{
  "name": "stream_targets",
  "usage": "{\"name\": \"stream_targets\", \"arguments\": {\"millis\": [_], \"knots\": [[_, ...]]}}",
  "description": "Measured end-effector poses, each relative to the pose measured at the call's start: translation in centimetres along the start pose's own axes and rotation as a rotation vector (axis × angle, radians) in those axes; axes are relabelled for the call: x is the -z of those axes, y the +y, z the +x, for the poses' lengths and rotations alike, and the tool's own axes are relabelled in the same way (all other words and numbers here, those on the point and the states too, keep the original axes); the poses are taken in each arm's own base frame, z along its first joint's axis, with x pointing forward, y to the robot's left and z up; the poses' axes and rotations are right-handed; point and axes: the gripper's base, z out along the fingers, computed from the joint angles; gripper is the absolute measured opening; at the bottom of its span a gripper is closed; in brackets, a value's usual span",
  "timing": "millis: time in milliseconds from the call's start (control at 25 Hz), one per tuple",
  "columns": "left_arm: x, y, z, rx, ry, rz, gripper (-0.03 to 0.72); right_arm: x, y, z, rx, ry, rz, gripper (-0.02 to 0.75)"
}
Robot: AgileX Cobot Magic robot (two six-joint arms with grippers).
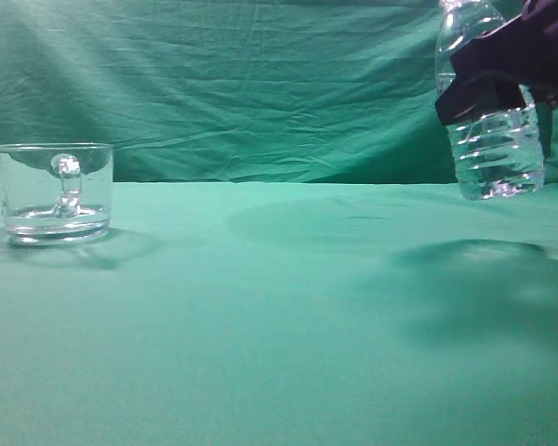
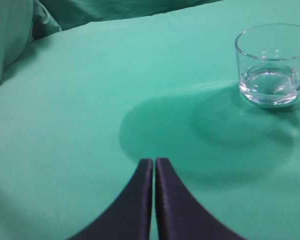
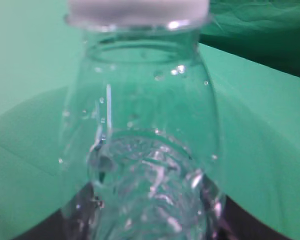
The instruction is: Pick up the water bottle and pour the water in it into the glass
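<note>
My right gripper [image 1: 488, 88] is shut on the water bottle [image 1: 495, 149] and holds it upright in the air at the far right, its base well above the cloth. The bottle's top runs out of the exterior view. Its ribbed lower body looks empty. In the right wrist view the water bottle [image 3: 140, 150] fills the frame, its neck ring at the top, and the dark fingers [image 3: 145, 227] show on both sides of it. The glass [image 1: 54, 192] stands on the cloth at the far left, handle towards the camera. It also shows in the left wrist view [image 2: 272, 65]. My left gripper [image 2: 154, 165] is shut and empty, above the cloth, short of the glass.
A green cloth [image 1: 260, 316] covers the table, and a creased green backdrop [image 1: 242, 84] hangs behind. A broad stretch of cloth lies between the glass and the bottle. The bottle and arm cast a shadow [image 1: 474, 255] on the cloth at the right.
</note>
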Motion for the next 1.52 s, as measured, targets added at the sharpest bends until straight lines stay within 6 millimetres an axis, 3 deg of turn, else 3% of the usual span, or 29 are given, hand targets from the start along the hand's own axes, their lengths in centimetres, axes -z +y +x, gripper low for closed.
{"name": "stream_targets", "arguments": {"millis": [480, 1240, 1440, 1520], "knots": [[0.0, 0.0, 0.0, 0.0, 0.0, 0.0, 0.0, -2.7, 1.6, 2.6, -0.006, -0.083, -0.115, 0.34], [0.0, 0.0, 0.0, 0.0, 0.0, 0.0, 0.0, -3.2, 2.3, 3.5, -0.003, -0.11, -0.176, 0.34], [0.0, 0.0, 0.0, 0.0, 0.0, 0.0, 0.0, -2.6, 2.5, 3.7, -0.033, -0.15, -0.183, 0.567], [0.0, 0.0, 0.0, 0.0, 0.0, 0.0, 0.0, -2.5, 2.5, 3.9, -0.045, -0.148, -0.175, 0.589]]}}
